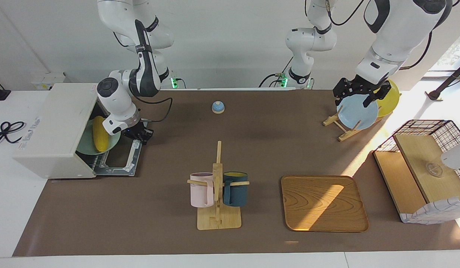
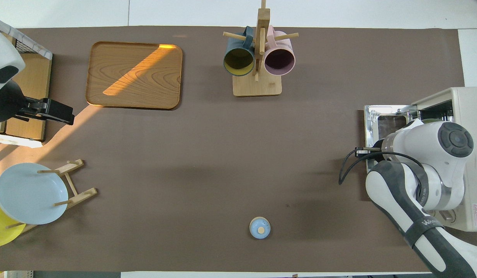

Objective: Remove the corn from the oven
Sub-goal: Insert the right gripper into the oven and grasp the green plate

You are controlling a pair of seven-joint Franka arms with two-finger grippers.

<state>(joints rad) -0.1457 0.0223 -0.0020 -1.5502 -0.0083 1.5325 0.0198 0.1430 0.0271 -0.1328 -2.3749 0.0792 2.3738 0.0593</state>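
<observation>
Oven (image 1: 53, 126) door down flat; corn (image 1: 100, 139) on green plate (image 1: 86, 143) inside. Right gripper (image 1: 139, 134) pressed together at door edge. Left gripper (image 1: 360, 96) spread over plate rack (image 1: 339, 124), waiting.

R hand (image 1: 139, 136) clenched, wrist bent low; L hand (image 1: 360, 97) spread wide, arm waiting.

place: robot lab staged as a kitchen | evidence: two white arms (image 1: 386, 41) bolted by a brown-matted bench (image 1: 159, 223), bare white wall, loose cables | props near the mug rack (image 1: 218, 193): oven (image 1: 51, 130), tray (image 1: 323, 203), plate rack (image 1: 341, 128)
</observation>
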